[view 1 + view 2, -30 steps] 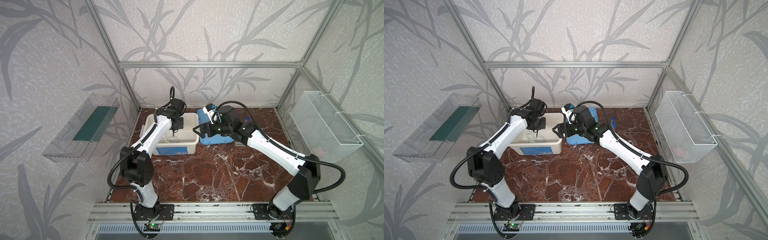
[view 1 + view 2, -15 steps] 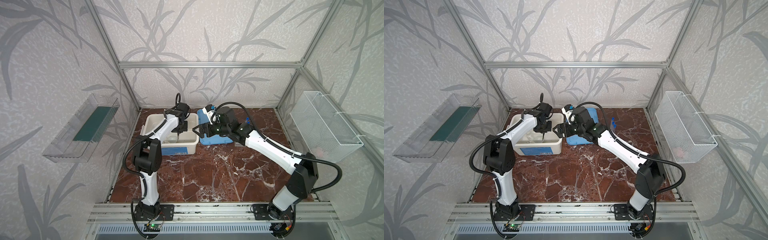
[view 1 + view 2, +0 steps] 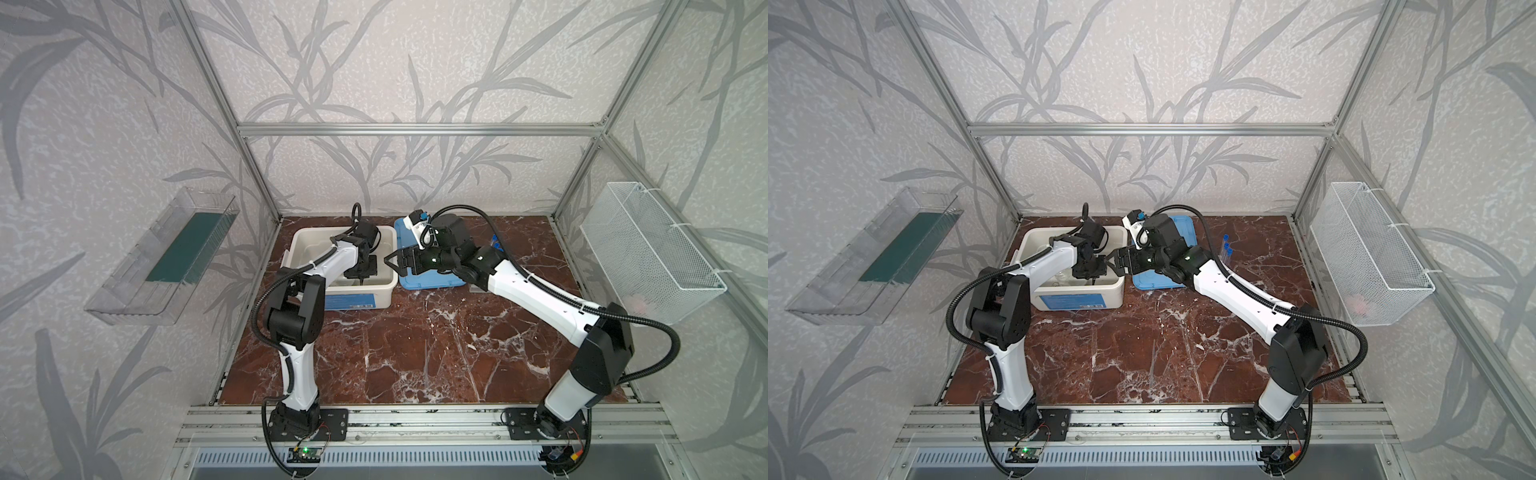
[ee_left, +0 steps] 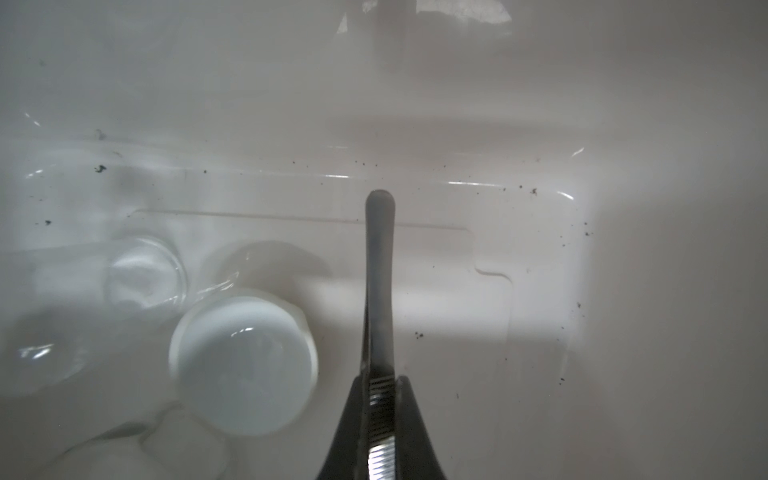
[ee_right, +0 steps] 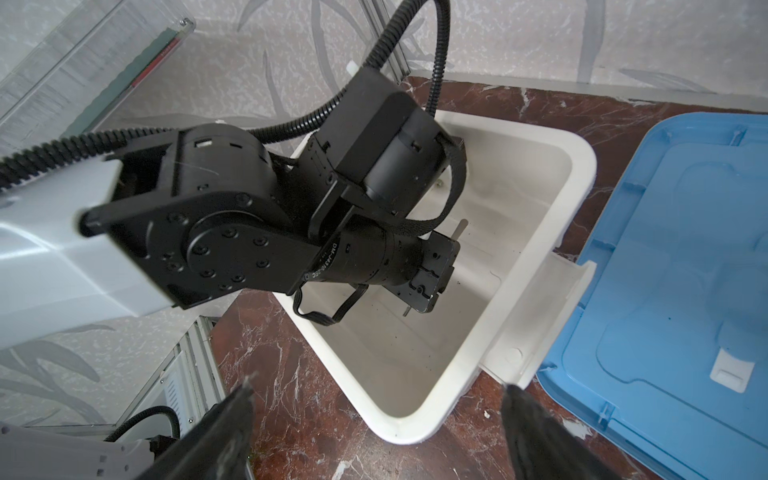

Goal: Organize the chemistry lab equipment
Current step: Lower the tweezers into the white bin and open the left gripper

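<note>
My left gripper [image 4: 380,380] is down inside the white tub [image 3: 299,245], shut on the metal tweezers [image 4: 379,270], which point at the tub floor. On that floor, beside the tweezers, lie a small white dish [image 4: 243,365] and a clear glass vessel [image 4: 141,274] on its side. In both top views the left gripper [image 3: 362,279] [image 3: 1093,280] sits near the tub's right wall. My right gripper [image 3: 395,264] [image 5: 376,399] hangs open and empty high by the middle of the tub's right wall. Blue-capped test tubes [image 3: 1226,245] stand behind the right arm; I cannot make out the rack.
The tub's blue lid [image 3: 432,282] [image 5: 685,249] lies flat on the marble right of the tub, under the right arm. A clear shelf with a green mat [image 3: 183,249] hangs on the left wall. A white wire basket [image 3: 648,249] hangs on the right wall.
The left arm has folded, its elbow swinging right, and its gripper has gone lower and rightward in the tub with the tweezers. The right gripper has barely moved.
</note>
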Robot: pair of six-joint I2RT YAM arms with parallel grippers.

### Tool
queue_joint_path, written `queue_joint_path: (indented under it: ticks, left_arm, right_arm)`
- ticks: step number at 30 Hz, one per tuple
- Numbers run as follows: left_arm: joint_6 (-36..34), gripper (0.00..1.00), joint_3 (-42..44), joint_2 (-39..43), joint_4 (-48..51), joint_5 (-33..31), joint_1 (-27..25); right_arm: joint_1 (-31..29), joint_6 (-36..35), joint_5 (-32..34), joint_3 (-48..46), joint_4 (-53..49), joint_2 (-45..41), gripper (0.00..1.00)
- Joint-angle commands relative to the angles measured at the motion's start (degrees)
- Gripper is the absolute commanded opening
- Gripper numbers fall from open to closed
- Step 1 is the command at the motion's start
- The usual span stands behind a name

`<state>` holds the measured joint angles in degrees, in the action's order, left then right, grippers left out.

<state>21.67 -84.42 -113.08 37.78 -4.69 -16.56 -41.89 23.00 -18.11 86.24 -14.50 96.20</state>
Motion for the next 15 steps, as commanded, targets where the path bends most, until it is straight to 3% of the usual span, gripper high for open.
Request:
queue_joint_path:
  ticks: [1, 9, 11, 15]
  left_arm:
    - [1.29, 0.05, 1.47, -1.4, -3.28, 0.69, 0.65]
    - [0.32, 0.1, 1.92, -2.26, -3.86, 0.7, 0.74]
    - [0.3, 0.18, 1.87, -2.62, -3.78, 0.51, 0.87]
    - [0.21, 0.22, 2.62, -2.9, -3.86, 0.39, 1.09]
  right_arm:
    - [-0.03, 0.75, -1.13, 0.06, 1.4, 0.67, 0.91]
    - [-0.03, 0.86, -1.25, 0.08, 1.15, 1.22, 0.91]
    - [-0.04, 0.81, -1.23, 0.16, 1.05, 1.27, 0.91]
    - [-0.04, 0.66, -1.19, 0.07, 0.8, 1.18, 0.91]
